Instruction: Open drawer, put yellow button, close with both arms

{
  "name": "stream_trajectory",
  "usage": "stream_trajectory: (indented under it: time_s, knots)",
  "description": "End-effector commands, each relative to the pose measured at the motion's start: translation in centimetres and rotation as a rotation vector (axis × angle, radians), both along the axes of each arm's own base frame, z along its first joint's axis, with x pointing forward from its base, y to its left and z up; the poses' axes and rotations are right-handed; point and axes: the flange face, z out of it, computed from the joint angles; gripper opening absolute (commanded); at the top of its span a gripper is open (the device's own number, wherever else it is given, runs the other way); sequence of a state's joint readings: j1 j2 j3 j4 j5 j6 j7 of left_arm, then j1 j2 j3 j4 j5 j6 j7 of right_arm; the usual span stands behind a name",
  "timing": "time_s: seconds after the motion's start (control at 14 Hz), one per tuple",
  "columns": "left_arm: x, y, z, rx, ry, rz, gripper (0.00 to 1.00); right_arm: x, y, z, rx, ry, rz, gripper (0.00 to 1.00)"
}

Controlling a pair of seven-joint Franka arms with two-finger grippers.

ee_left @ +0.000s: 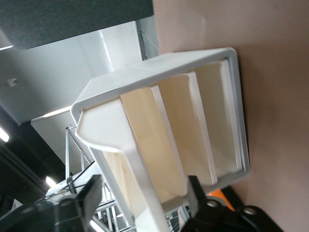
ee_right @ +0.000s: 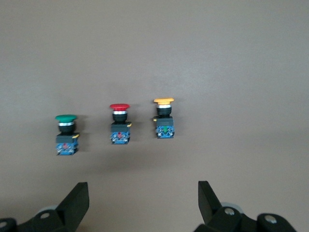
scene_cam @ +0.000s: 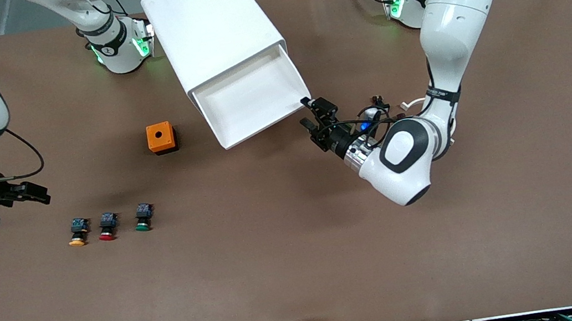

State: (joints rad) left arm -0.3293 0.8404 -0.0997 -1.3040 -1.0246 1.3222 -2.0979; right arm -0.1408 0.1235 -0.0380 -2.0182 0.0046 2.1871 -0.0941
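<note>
Left gripper: the black two-finger left gripper (scene_cam: 309, 113) sits at the corner of the pulled-out drawer's front nearer the left arm's end; its fingers (ee_left: 87, 200) stand apart on either side of the front's edge and do not clearly pinch it
Right gripper: the black two-finger right gripper (scene_cam: 39, 194) hangs over the brown tabletop (scene_cam: 301, 270) close to the row of buttons, jaws spread wide and empty
Drawer: the wide shallow white plastic drawer (scene_cam: 249, 98), top one of the white boxy cabinet (scene_cam: 208, 23), stands pulled well out with nothing visible inside
Yellow button: the small push-button with the yellow-orange mushroom cap (scene_cam: 78, 232) lies on the tabletop at the end of the row toward the right arm's end, beside the red-capped button (scene_cam: 107, 226), with the green-capped button (scene_cam: 143, 217) next along; all three lie well apart from the drawer
Done: opening looks finished
Left: picking up the yellow button, placing it in the drawer, closing with both arms
Other: an orange box with a round hole (scene_cam: 161, 138) stands between the buttons and the cabinet
Hidden: the lower drawers' fronts show only in the left wrist view, and whether the left fingertips touch the front I cannot tell
</note>
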Motion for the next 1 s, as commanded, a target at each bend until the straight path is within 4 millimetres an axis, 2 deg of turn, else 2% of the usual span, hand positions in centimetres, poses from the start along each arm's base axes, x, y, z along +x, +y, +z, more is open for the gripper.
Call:
stream_trajectory:
  time_s: [0.0, 0.14, 0.29, 0.5, 0.64, 0.79, 0.93]
  knots:
    - [1.8, 1.6, 2.3, -0.108, -0.152, -0.039, 1.00, 0.0, -1.0, -3.5, -0.011, -0.008, 0.002, 1.00]
    - [2.2, 3.1, 3.5, -0.214, -0.353, -0.160, 1.00, 0.6, -1.3, -6.2, -0.012, -0.008, 0.000, 1.00]
    - [2.3, 4.0, 2.9, -0.273, -0.479, -0.271, 1.00, 1.1, -1.3, -9.1, -0.012, -0.004, 0.000, 1.00]
    - [3.7, 5.5, 2.2, -0.374, -0.682, -0.374, 1.00, 1.5, -1.5, -12.8, -0.014, -0.004, -0.002, 1.00]
    - [5.2, 5.7, 3.0, -0.422, -0.882, -0.513, 1.00, 1.7, -1.6, -14.4, -0.014, -0.001, -0.002, 1.00]
    - [6.9, 6.1, 5.9, -0.440, -1.105, -0.635, 1.00, 1.9, -1.8, -15.6, -0.014, 0.004, -0.004, 1.00]
    - [7.8, 6.5, 6.6, -0.426, -1.200, -0.720, 1.00, 1.9, -1.9, -16.4, -0.014, 0.007, -0.004, 1.00]
